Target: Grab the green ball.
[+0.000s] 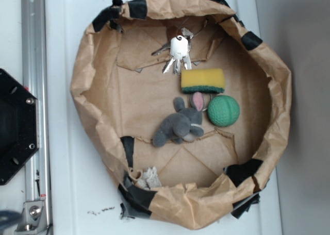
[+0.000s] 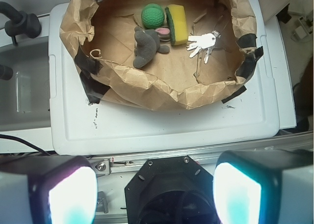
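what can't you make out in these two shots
- Jaws: wrist view, cut off by the bottom edge and blurred; tips unseen.
- Arm: absent from the exterior view.
- Green ball: its underside is hidden in both views.
- Plush rabbit: face too small to read.
- Pale scrap: exterior view, too small to identify.

I see a brown paper tub (image 1: 281, 98) patched with black tape, sitting on a white worktop (image 1: 67, 194). Inside it: a grey plush rabbit (image 1: 179, 126) lying mid-floor, a yellow sponge (image 1: 202, 79) with a dark-green layer just beyond its ears, and a bunch of silver keys (image 1: 178, 52) near the far wall.
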Tool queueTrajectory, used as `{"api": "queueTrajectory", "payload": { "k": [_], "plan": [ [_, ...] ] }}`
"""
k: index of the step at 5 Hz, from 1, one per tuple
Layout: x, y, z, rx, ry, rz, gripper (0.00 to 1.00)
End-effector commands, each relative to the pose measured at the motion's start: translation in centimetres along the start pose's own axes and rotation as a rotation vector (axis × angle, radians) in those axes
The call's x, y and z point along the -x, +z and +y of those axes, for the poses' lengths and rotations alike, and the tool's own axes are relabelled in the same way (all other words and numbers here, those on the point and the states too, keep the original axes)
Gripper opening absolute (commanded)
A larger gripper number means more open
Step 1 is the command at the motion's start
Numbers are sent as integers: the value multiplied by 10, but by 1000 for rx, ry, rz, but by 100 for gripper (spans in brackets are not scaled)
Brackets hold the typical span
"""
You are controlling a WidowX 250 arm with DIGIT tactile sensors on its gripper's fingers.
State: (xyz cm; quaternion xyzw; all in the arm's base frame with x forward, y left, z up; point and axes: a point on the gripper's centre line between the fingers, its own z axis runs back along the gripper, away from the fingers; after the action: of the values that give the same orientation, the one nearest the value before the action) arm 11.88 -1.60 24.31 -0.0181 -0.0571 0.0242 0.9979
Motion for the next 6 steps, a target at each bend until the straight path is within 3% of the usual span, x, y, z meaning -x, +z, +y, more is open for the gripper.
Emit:
{"api": "queueTrajectory", "payload": {
  "k": [1, 2, 3, 4, 5, 6],
  "plan": [
    [0, 0, 0, 0, 0, 0, 100],
    [-48, -29, 12, -27, -122, -97, 100],
    [-92, -61, 16, -24, -179, -112, 100],
    [-119, -96, 20, 14, -214, -48, 100],
    [-141, -127, 18, -73, -274, -125, 100],
    [-150, -148, 11, -55, -313, -156, 100]
  ]
}}
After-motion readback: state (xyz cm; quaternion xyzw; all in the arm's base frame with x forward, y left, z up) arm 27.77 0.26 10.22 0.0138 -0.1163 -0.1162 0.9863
